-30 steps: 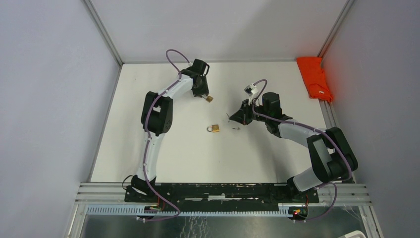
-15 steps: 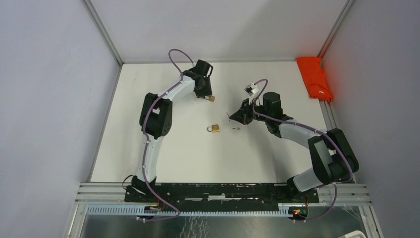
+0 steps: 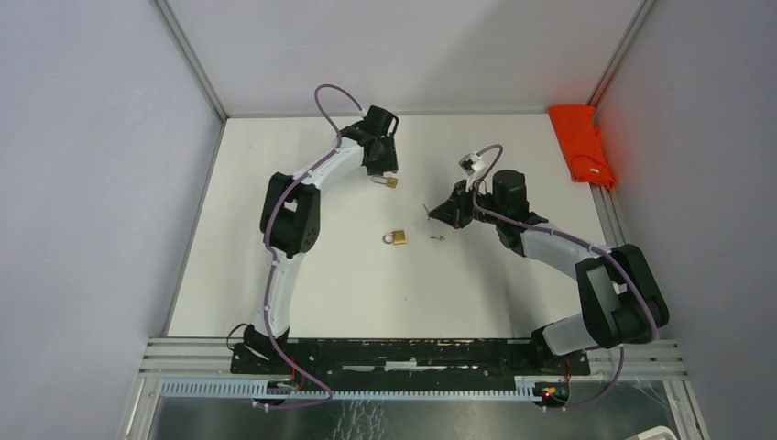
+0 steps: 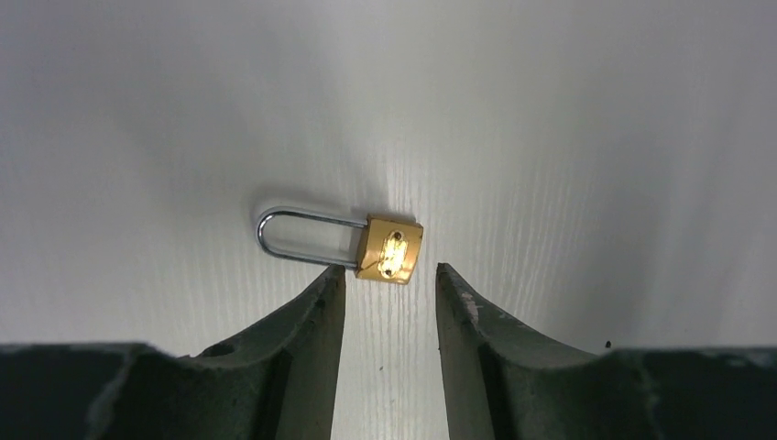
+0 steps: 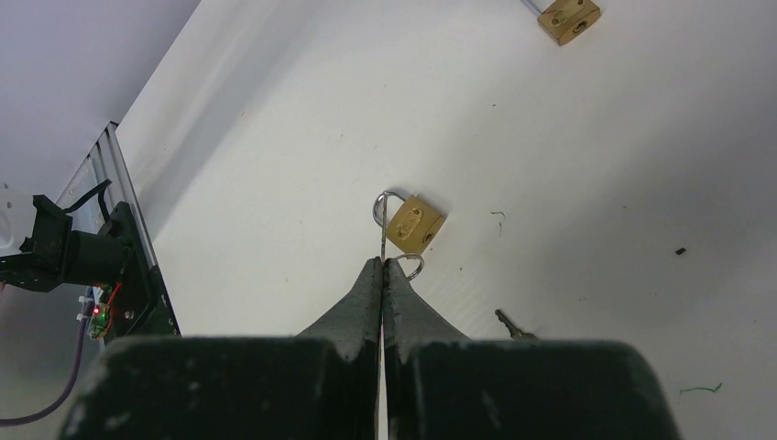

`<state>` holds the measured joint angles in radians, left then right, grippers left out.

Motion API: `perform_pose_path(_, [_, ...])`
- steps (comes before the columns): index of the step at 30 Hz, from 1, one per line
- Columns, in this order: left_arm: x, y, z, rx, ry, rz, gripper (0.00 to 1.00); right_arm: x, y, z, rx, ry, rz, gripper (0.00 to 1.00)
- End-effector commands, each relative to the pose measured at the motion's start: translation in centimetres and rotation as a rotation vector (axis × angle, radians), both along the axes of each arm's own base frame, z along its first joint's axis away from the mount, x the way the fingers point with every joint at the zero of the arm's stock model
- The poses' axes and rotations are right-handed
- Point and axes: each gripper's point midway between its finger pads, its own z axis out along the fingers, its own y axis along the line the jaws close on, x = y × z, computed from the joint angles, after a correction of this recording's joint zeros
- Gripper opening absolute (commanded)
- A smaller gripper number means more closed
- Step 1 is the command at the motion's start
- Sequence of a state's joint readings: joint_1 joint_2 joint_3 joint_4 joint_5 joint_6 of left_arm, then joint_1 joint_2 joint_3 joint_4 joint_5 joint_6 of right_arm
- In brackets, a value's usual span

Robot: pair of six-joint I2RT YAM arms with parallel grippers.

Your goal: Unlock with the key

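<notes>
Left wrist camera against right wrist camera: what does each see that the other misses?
Only the left wrist view: the open left gripper and the full shackle of the long-shackled padlock. Only the right wrist view: the shut right gripper pinching a thin metal piece, likely the key; a second padlock; a loose metal bit. Both: the long-shackled padlock's brass body and the table.

White table (image 3: 302, 284), matte. Brass padlock (image 3: 396, 237) flat near centre. Small metal piece (image 3: 436, 237) near it at 3 o'clock, apart. Second brass padlock (image 3: 389, 181) flat at 12 o'clock of the first, well apart, shackle closed. Red cloth (image 3: 581, 145) bunched at the table's 2 o'clock corner.
</notes>
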<state>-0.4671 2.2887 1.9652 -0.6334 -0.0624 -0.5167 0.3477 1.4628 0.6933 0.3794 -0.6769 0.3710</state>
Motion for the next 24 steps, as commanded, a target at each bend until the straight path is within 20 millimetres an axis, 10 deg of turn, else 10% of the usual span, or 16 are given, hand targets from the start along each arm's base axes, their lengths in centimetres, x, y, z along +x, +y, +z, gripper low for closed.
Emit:
perform_pose_path(1, [1.4, -0.7, -0.5, 0.009, -0.029, -0.038, 0.49, 0.0, -0.3, 1.6, 0.021, -0.064, 0.005, 0.0])
perform_pose_path(24, [1.4, -1.2, -4.0, 0.037, 0.02, -0.012, 0.51, 0.0, -1.0, 2.2, 0.044, -0.084, -0.005, 0.0])
